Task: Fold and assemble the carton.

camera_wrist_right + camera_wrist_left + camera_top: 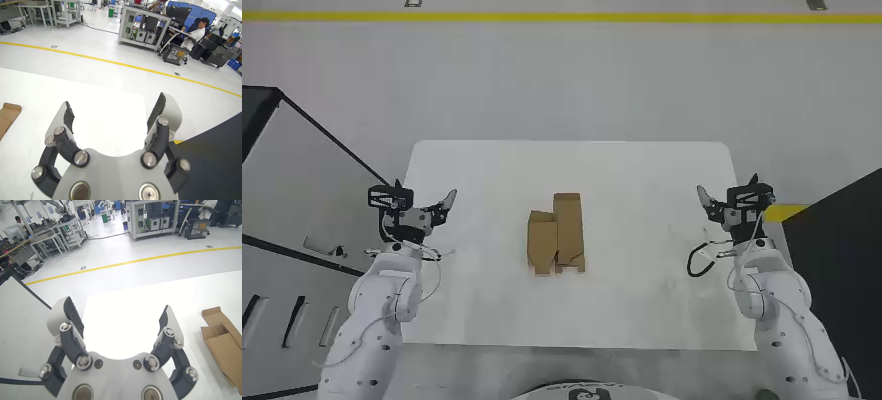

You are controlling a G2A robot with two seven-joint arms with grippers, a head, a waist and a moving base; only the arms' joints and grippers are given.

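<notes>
**At the counter's middle: flat carton, 2 hands spread at the sides**

Midway across the white counter (642, 300) lies the brown carton (557, 235), flattened and not yet assembled. Its long side runs away from the robot. From above it reads as 2 strips side by side. The strip toward the robot's right reaches farther toward the far edge, and small flaps sit at the near end. In the left wrist view the carton (221, 340) has 1 panel lifted a little over a shallow opening. In the right wrist view the carton (8, 115) shows a corner flap lying flat on the counter (37, 85).

The left hand (424, 200) (117, 306) hangs near the counter's left edge, well apart from the carton. Its 2 fingers are spread wide with nothing between them. The right hand (728, 203) (114, 99) hangs near the right edge, also spread wide and holding nothing. The carton sits between the 2 hands, touched by neither. Beyond the counter's far edge a yellow line (562, 16) crosses the grey floor.
</notes>
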